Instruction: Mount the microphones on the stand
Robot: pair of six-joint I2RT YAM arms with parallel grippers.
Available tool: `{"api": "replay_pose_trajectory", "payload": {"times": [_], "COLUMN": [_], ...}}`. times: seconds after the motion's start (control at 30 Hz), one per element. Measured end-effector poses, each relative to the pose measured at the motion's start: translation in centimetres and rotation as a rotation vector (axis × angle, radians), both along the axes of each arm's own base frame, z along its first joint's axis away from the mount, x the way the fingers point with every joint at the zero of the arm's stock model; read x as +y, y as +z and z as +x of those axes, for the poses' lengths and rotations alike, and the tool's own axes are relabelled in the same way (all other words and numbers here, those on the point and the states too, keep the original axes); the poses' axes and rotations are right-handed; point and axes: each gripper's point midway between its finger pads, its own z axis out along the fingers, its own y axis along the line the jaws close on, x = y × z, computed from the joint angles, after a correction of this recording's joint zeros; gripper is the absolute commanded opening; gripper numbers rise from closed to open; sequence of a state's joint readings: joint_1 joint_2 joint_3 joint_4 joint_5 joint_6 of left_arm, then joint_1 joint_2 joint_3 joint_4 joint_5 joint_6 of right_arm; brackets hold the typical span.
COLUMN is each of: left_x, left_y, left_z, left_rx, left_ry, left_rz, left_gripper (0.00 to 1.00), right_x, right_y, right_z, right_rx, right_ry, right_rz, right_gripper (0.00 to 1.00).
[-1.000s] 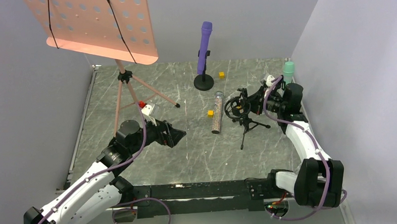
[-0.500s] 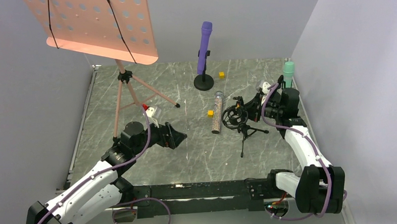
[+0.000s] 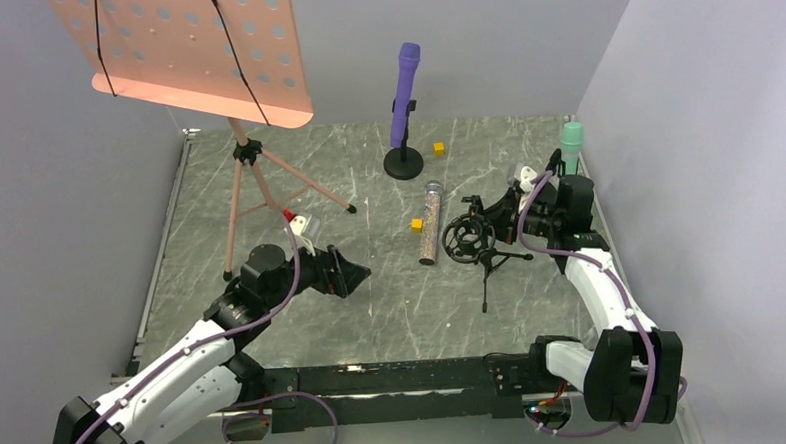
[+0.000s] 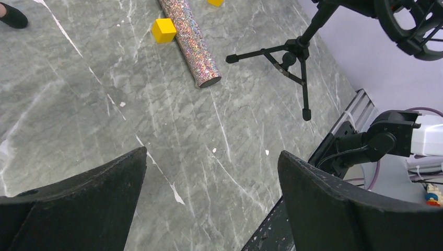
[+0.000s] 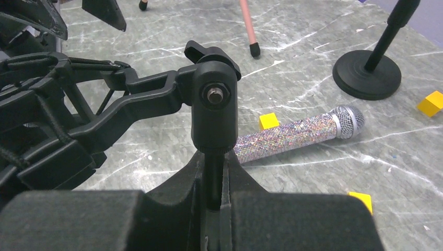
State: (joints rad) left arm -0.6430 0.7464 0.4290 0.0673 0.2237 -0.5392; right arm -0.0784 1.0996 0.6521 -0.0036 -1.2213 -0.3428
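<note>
The right gripper (image 5: 213,191), pinched on the thin stem of the black tripod shock-mount stand (image 5: 151,91) just under its pivot knuckle (image 5: 211,104), should hold it upright and steady while the wide-open left gripper (image 4: 211,198) fetches the glittery silver microphone (image 5: 292,137) lying flat on the grey marbled table (image 4: 156,130) nearby.

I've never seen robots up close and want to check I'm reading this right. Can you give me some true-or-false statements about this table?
1. The purple mic stands upright in a round-base stand. True.
2. The left claw holds the glitter mic. False: that claw is open and empty, and the mic lies on the table.
3. The right claw is shut on the tripod stand, at its post. True.
4. The green mic lies flat mid-table. False: it stands upright at the right edge.
</note>
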Motion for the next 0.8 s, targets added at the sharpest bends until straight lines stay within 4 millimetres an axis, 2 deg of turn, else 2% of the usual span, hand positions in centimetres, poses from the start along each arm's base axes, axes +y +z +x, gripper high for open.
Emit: {"api": "replay_pose_trajectory", "payload": {"times": [0.13, 0.3, 0.43, 0.67, 0.8], "left_x": [-0.6, -1.6, -2.6, -5.0, -5.9], "left_y": [-0.8, -3.3, -4.4, -4.4, -4.0], "left_z": [0.1, 0.2, 0.6, 2.4, 3.1], "left_rx": [0.022, 0.095, 0.137, 0.178, 0.177], "left_ry": [-0.026, -0.07, -0.094, -0.133, -0.143], "left_rz": [0.009, 0.043, 0.044, 0.036, 0.033], "left_gripper": [0.99, 0.99, 0.99, 0.99, 0.99], "right_x": [-0.9, -1.4, -1.8, -4.5, -5.1], "right_y": [-0.1, -0.2, -0.4, -0.8, -1.0], "right_z": [0.2, 0.3, 0.3, 0.4, 0.0], "right_rx": [0.004, 0.003, 0.0, 0.012, 0.018], "right_ry": [-0.013, 0.004, 0.028, 0.035, 0.039], "right_rz": [0.004, 0.003, -0.004, 0.038, 0.077], "right_gripper": [0.06, 0.07, 0.08, 0.06, 0.06]}}
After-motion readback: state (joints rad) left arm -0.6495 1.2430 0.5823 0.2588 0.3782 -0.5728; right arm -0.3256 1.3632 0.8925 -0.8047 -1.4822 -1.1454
